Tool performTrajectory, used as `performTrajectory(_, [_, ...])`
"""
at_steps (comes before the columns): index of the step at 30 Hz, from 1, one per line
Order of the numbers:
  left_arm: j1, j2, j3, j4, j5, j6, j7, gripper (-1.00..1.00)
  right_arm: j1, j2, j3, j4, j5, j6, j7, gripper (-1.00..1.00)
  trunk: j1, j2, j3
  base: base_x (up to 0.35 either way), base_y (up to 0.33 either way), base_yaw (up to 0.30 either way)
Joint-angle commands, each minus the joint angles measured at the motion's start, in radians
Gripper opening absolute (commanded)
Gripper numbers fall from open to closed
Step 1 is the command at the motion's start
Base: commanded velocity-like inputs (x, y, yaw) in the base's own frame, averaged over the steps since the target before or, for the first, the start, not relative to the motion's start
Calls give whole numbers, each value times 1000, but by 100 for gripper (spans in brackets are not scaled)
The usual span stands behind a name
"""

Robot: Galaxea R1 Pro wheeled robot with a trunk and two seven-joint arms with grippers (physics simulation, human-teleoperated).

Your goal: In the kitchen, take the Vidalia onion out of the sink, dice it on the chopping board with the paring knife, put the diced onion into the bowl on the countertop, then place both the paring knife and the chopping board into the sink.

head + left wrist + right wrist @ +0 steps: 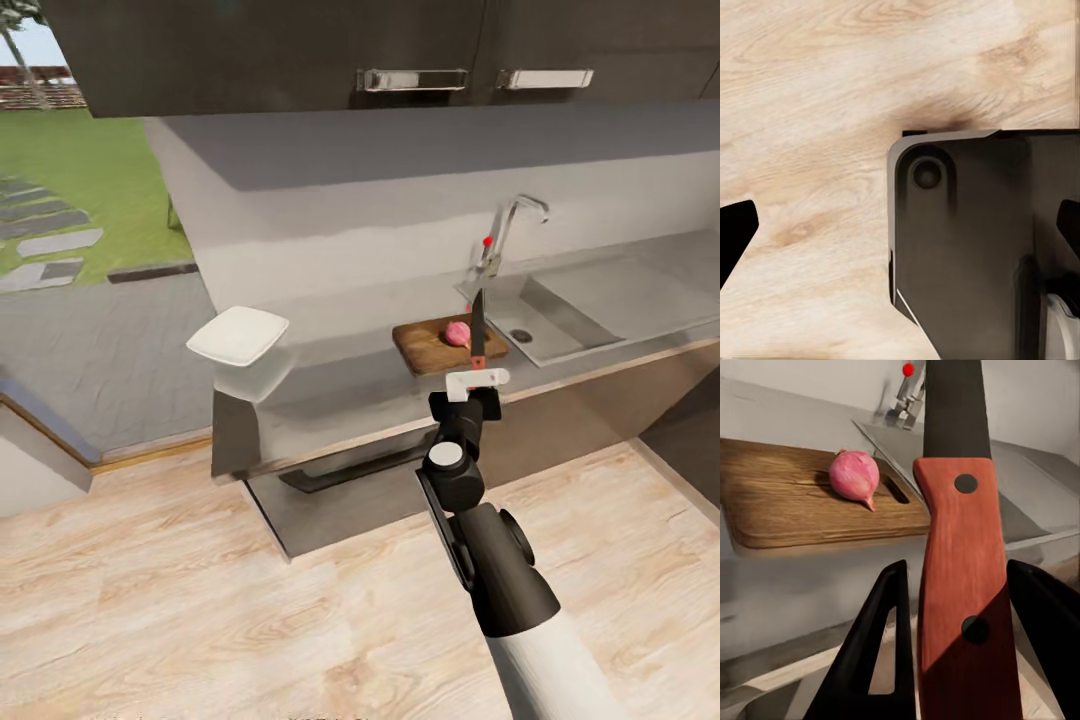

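Note:
My right gripper (477, 384) is shut on the red handle of the paring knife (478, 340), whose dark blade points up and away over the countertop's front edge. The handle (961, 585) sits between the black fingers (874, 652). Just beyond the knife lies the brown chopping board (428, 348), with the pink Vidalia onion (457, 333) resting on it near the oval hole (895, 489). The onion (855, 476) is whole. The steel sink (565, 318) lies right of the board. A white bowl (238, 335) stands at the countertop's (340, 385) left end. My left gripper (900, 225) hangs open over the floor.
A chrome tap (508, 225) with a red-tipped lever stands behind the board and sink. Dark wall cabinets (400, 50) hang above. The dark robot base (967, 247) lies under the left gripper on the light wood floor (200, 600). A window at the left looks onto a lawn.

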Motion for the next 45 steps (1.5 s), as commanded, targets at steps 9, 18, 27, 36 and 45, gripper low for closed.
performTrajectory(9, [0, 2, -4, -2, 7, -1, 4, 100, -1, 0, 12, 0, 3, 6, -3, -100, 1, -2, -12, 0, -317, 214])
performTrajectory(18, [0, 1, -4, -2, 7, -1, 4, 100, -1, 0, 16, 1, 3, 16, -3, -100, 1, -2, -20, 0, -317, 239])
performTrajectory(27, [0, 1, -4, 0, 7, -1, 4, 100, -1, 0, 31, 1, 3, 18, -3, -100, 1, -2, -27, 0, -317, 255])
performTrajectory(36, [0, 1, -4, 0, 7, -1, 4, 100, -1, 0, 32, 3, 3, 18, -3, -100, 1, -2, -32, 0, -317, 230])
performTrajectory(45, [0, 1, -4, 1, 7, -1, 4, 100, -1, 0, 33, 3, 4, 18, -3, -100, 1, -2, -33, 0, -317, 14])
